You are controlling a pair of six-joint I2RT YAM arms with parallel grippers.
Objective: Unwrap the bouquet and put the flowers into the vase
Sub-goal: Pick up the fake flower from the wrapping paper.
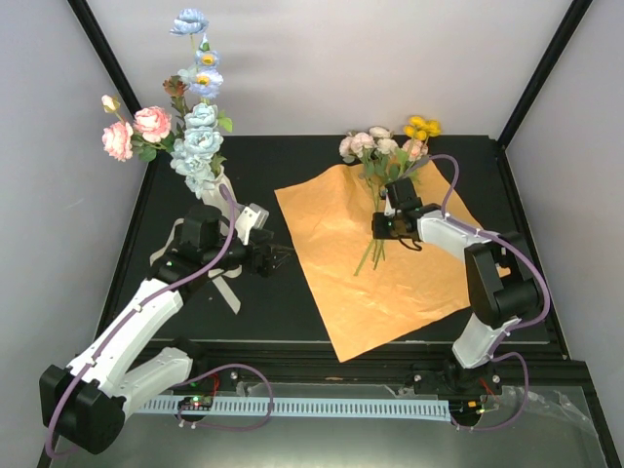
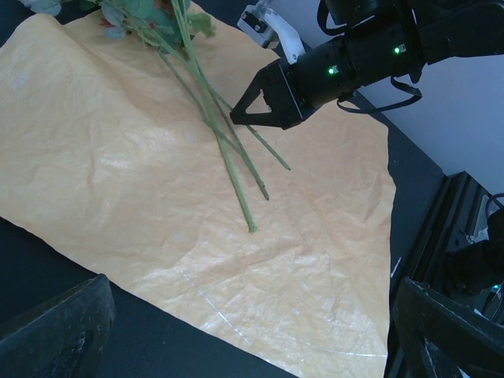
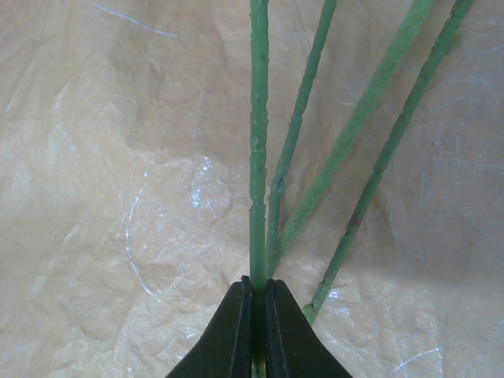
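Note:
The bouquet lies unwrapped: its orange paper (image 1: 390,278) is spread flat on the table, with pink, cream and yellow flowers (image 1: 385,146) lying on its far part. Several green stems (image 2: 228,157) run across the sheet. My right gripper (image 3: 257,303) is shut on one green stem (image 3: 257,157), low over the paper, and the other stems (image 3: 362,126) lie loose beside it. The ribbed off-white vase (image 1: 209,187) stands at the back left and holds pale-blue and pink flowers (image 1: 195,127). My left gripper (image 1: 278,261) hangs open and holds nothing, just left of the paper's edge.
A cream ribbon (image 1: 229,288) lies on the black table beside the left arm, in front of the vase. The left wrist view shows the right gripper (image 2: 240,116) above the orange paper (image 2: 157,213). Grey walls enclose the table on three sides.

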